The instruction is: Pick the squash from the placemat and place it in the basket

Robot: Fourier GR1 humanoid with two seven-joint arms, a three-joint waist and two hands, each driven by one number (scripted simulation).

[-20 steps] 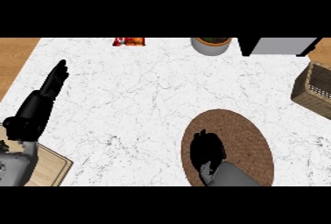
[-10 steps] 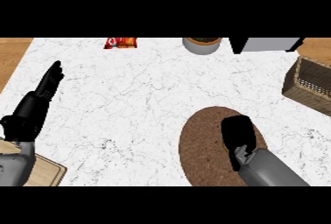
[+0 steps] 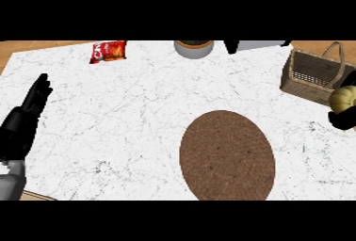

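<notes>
Your right hand, curled around the squash at the right edge, sits just below the basket, so carry it up and slightly left.

White marble table, grey-veined, filling the view. Wood surface beyond its top-left corner and top-right edge. Pale wooden board at bottom left. Even light.
</notes>
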